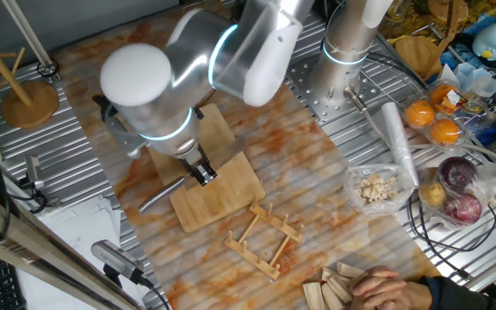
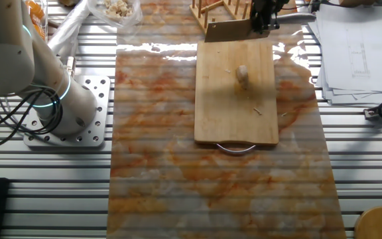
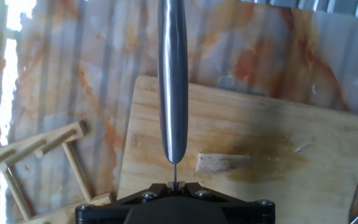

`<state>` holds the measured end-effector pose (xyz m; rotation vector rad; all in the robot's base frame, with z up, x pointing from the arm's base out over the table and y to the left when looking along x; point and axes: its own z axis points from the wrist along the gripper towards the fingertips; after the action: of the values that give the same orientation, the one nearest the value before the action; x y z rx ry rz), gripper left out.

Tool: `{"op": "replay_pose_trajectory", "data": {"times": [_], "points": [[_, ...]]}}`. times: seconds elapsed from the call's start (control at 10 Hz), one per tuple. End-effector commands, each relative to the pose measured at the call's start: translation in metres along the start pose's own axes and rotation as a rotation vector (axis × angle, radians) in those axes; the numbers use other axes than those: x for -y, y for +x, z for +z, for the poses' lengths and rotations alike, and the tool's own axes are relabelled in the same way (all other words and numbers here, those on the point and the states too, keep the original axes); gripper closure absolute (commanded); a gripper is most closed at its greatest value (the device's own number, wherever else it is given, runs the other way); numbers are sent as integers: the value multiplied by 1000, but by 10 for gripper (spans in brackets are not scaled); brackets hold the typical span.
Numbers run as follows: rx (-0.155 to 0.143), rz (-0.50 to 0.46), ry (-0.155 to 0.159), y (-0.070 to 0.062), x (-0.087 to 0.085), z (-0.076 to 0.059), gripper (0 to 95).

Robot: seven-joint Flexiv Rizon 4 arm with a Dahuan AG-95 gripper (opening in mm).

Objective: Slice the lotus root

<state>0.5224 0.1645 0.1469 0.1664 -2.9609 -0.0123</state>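
The lotus root (image 2: 242,74) is a small pale piece lying near the middle of the wooden board (image 2: 236,106). In the hand view the lotus root (image 3: 219,162) lies on the board (image 3: 260,143) just right of the blade line. My gripper (image 3: 176,185) is shut on a knife (image 3: 171,81), whose steel runs straight ahead over the board's left part. In one fixed view the gripper (image 1: 201,172) hangs over the board (image 1: 222,194) with the knife's grey handle (image 1: 158,199) sticking out left; the arm hides the lotus root there. In the other fixed view the gripper (image 2: 264,16) holds the knife (image 2: 227,30) at the board's far edge.
A wooden rack (image 1: 263,237) lies beside the board, also in the hand view (image 3: 42,149). A clear bag of pale chunks (image 1: 377,185), oranges (image 1: 420,112) and red onions (image 1: 459,176) sit to the right. A person's hand (image 1: 386,288) rests at the front edge. Papers (image 2: 357,53) lie to one side.
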Motion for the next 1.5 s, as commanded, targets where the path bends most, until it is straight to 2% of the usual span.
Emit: {"op": "replay_pose_trajectory", "data": {"times": [0.1, 0.2, 0.4, 0.8, 0.9, 1.1, 1.3, 1.5], "points": [[73, 149, -25, 0, 0, 0, 950], [88, 128, -17, 0, 0, 0, 950], [76, 67, -17, 0, 0, 0, 950], [68, 24, -14, 7, 27, 34, 950], [62, 23, -14, 8, 30, 36, 950], [52, 21, 18, 9, 32, 44, 950], [50, 25, 26, 8, 38, 58, 950], [51, 30, 33, 8, 40, 63, 950]]}}
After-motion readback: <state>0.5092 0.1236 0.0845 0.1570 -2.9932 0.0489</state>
